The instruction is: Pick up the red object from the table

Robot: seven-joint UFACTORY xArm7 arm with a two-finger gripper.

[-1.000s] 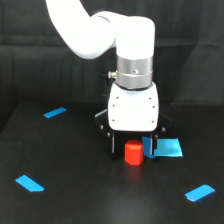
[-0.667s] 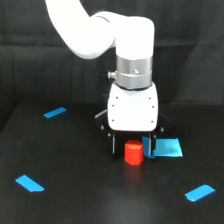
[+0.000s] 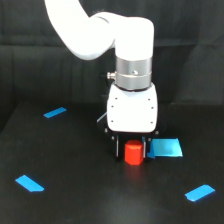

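Flanking the stubby matte red object (image 3: 133,153), narrow hand (image 3: 131,149), grip unclear

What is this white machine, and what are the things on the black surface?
The white machine is a robot arm, seen by one camera that stands away from it. At its lower end is the tool, two dark fingers for grasping. They stand on either side of a small red block on the black table; whether they already press it I cannot tell. The block seems to rest on the table, not lifted. Four flat blue patches lie around: one beside the block on the view's right, one far left, one near left, one near right.
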